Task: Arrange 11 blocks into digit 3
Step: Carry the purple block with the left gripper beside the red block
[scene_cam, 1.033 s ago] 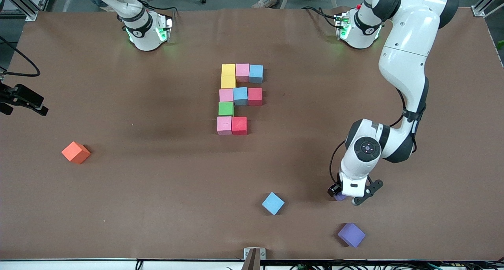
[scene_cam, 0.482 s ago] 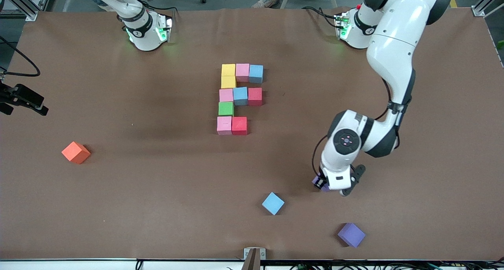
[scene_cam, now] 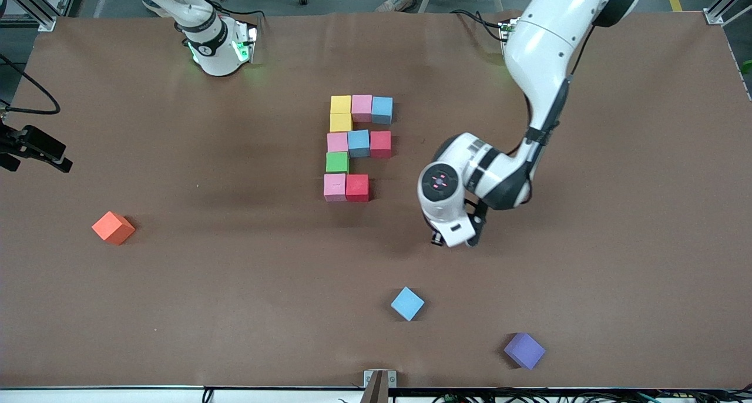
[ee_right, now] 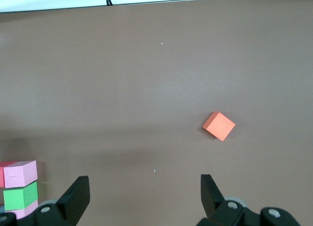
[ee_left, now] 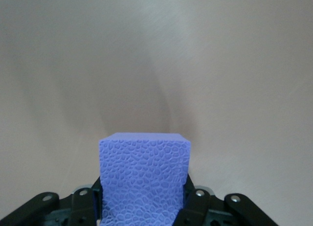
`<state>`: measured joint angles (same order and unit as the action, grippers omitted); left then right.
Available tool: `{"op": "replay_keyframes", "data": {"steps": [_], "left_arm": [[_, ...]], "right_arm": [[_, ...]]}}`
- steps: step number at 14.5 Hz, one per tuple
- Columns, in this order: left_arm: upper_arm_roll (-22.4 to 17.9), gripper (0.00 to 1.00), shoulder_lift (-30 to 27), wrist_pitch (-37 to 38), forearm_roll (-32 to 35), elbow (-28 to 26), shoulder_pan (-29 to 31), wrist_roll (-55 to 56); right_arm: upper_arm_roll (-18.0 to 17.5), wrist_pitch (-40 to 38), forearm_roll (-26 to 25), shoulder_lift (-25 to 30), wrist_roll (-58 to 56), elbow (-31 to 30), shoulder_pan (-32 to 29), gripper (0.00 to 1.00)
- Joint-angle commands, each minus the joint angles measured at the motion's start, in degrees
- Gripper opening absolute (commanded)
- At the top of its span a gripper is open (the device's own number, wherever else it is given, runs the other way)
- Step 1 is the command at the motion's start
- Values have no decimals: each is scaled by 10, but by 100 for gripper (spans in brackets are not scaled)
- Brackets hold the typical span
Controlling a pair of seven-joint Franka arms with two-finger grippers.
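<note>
1. Loose cubes first: nearest the front camera sit a purple cube (scene_cam: 524, 350) toward the left arm's end and a light blue cube (scene_cam: 407, 303) a bit farther in, both untouched on the tabletop (scene_cam: 235, 309). An orange cube (scene_cam: 113, 227) sits well apart toward the right arm's end; not part of the job.
2. Left gripper (scene_cam: 451, 237) hangs over bare tabletop between the light blue cube and the figure, clamped tight on a purple block (ee_left: 143, 179). The left wrist view shows it pinched between the fingers (ee_left: 195, 206); from the front the wrist hides it.
3. The digit 3 (scene_cam: 355, 147) is ten cubes so far: top row, yellow link, middle row, green link, but the bottom row is only pink (scene_cam: 335, 187) and red (scene_cam: 357, 187).
4. So I'd call this the carry step for cube eleven. Next move needs the block lined up square and lowered touching the red one, on the side toward the left arm's end, without bumping the row.
5. Right gripper (ee_right: 142, 194) waits up by its base with jaws wide apart, holding nothing.
</note>
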<state>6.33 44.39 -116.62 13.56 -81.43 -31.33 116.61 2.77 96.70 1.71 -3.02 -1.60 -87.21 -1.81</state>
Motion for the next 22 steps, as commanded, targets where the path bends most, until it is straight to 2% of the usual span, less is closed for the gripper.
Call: {"op": "replay_keyframes", "data": {"steps": [1,8,12,22], "left_arm": [[-6,15,-8,23,-23,7,-27,90],[-6,16,16,-16,-39,42,-80,272],[-6,16,28,-61,-40,42,-107,290],[-6,16,47,-54,-52,31,-153,315]], "right_arm": [[-2,-2,-7,8,-2,-7,-5,100],[-1,-2,-7,7,-2,-7,-6,100],[-1,-2,-7,7,-2,-7,-7,100],[0,-1,-7,2,-2,-7,-9,100]]}}
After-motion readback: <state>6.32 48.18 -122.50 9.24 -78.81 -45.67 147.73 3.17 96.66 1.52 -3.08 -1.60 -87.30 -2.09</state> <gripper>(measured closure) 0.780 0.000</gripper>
